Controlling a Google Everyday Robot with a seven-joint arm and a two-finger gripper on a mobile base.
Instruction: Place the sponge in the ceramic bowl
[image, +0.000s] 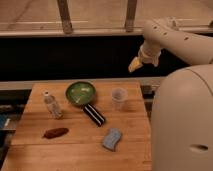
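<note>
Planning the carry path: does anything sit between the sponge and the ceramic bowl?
Yes: the black striped bar lies between sponge and ceramic bowl, by its rim. The gripper hangs high, beyond the cup.

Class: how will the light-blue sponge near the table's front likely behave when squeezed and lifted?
The sponge looks soft with wavy edges, so it will probably squash under a grip rather than slip. Small and thin, it is likely light. Lying flat, it should not roll. The gripper hangs empty, high up by the far right corner of the table, far from the sponge.
</note>
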